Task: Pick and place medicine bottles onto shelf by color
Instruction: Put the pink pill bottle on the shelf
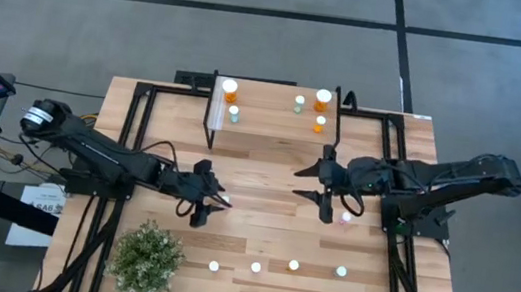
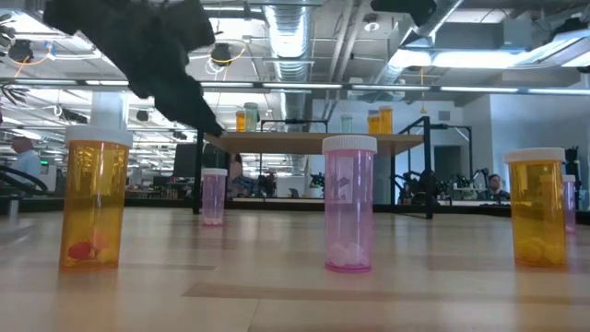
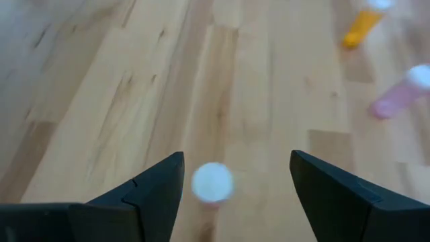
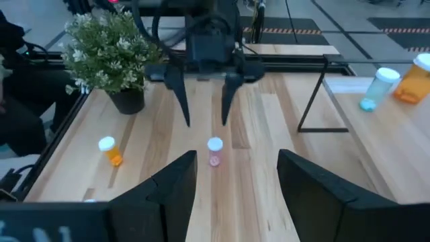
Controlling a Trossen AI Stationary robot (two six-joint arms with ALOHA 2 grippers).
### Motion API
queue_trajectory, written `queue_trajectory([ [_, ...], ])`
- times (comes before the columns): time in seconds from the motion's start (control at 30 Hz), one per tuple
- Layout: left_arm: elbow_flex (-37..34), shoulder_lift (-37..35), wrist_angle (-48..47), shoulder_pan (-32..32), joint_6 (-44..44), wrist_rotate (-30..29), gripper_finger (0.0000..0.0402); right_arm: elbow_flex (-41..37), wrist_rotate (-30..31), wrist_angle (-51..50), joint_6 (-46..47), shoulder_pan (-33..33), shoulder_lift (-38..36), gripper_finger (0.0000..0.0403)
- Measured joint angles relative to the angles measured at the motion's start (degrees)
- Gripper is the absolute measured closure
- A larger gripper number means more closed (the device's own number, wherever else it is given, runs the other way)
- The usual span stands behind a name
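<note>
My left gripper is open and slants down over a pink medicine bottle that stands upright on the table; its white cap shows between and below the fingers, clear of them. From the right wrist view the same bottle stands under that gripper. My right gripper hangs open and empty in front of the shelf. On the shelf's wood top stand orange bottles and teal ones.
A potted plant stands at the near left. Several bottles stand in a row along the near edge, among them an orange one and a pink one. Another pink bottle stands by my right arm.
</note>
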Motion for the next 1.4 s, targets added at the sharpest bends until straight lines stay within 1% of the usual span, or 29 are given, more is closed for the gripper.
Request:
queue_trajectory([
  [0.17,0.0,2.6,-0.4,1.8,-0.2,-0.6,0.0125,0.0,0.0,0.4,0.0,-0.3,0.9,0.0175],
  [0.23,0.0,3.9,0.8,2.4,-0.2,-0.5,0.0122,-0.1,0.0,-0.3,0.0,-0.3,1.0,0.0175],
  [0.5,2.0,10.4,0.6,2.8,-0.1,0.4,0.012,0.0,0.0,0.4,0.0,-0.3,1.9,0.0175],
  [0.7,3.3,12.3,-0.3,2.8,0.3,0.4,0.0122,0.0,0.0,0.2,0.0,-0.3,2.0,0.0175],
  [0.8,3.4,12.4,-1.7,2.8,0.2,0.3,0.0135,0.0,0.0,0.2,0.0,-0.3,2.0,0.0175],
  [1.13,3.4,12.4,-3.3,2.8,-1.3,0.3,0.0214,0.0,0.0,0.4,0.0,-0.3,2.0,0.0175],
  [1.4,3.4,12.4,-3.4,3.6,-1.4,0.5,0.0264,0.0,0.0,0.5,0.0,-0.3,2.0,0.0175],
])
